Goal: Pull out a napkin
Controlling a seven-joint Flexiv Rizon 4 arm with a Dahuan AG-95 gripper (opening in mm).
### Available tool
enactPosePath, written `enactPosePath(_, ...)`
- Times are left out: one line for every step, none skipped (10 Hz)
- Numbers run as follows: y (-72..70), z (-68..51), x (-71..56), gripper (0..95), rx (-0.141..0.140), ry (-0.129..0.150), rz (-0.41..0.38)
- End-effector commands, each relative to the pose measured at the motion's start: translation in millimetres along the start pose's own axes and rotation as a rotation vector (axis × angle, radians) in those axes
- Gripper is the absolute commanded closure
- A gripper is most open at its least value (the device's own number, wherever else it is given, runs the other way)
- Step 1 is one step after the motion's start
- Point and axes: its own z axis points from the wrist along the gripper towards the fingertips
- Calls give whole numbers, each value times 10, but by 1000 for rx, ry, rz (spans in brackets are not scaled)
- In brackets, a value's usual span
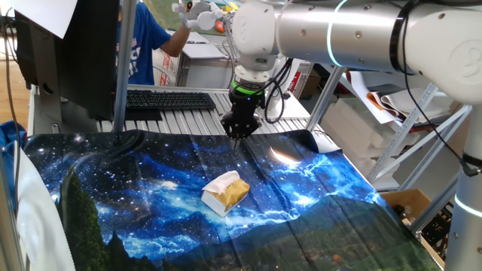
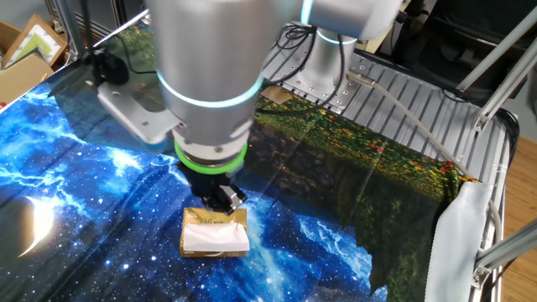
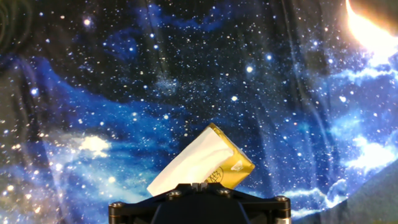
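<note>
The yellow-brown and white tissue box lies on the galaxy-print cloth. A white napkin shows at its top opening. My gripper points down and hangs above the cloth behind the box, apart from it, with its fingers together and nothing between them. In the other fixed view the gripper is over the box's far edge, and the napkin is white on top. In the hand view the box and napkin lie just ahead of the gripper.
A black keyboard lies on the slatted metal table behind the cloth. A person in a blue shirt stands at the back. A dark monitor is at the back left. White cloth hangs at the table's side.
</note>
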Motion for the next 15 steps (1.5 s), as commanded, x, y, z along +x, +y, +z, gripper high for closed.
enactPosePath(-4,3,-3,760,51,-19,19)
enactPosePath(4,12,-6,570,48,-13,17)
enactPosePath(23,30,-5,570,46,-11,35)
enactPosePath(48,57,-4,570,38,-8,53)
enactPosePath(72,86,-11,570,28,-8,60)
enactPosePath(98,132,-28,570,19,-4,61)
enactPosePath(109,179,-53,570,19,-3,60)
enactPosePath(125,246,-67,570,18,-4,59)
enactPosePath(143,318,-67,570,20,-10,60)
enactPosePath(164,398,-63,570,17,-16,67)
enactPosePath(185,464,-66,570,21,-18,72)
enactPosePath(210,554,-84,380,20,-20,81)
enactPosePath(235,648,-98,380,21,-25,93)
enactPosePath(250,726,-107,380,17,-29,100)
enactPosePath(255,824,-116,380,15,-33,104)
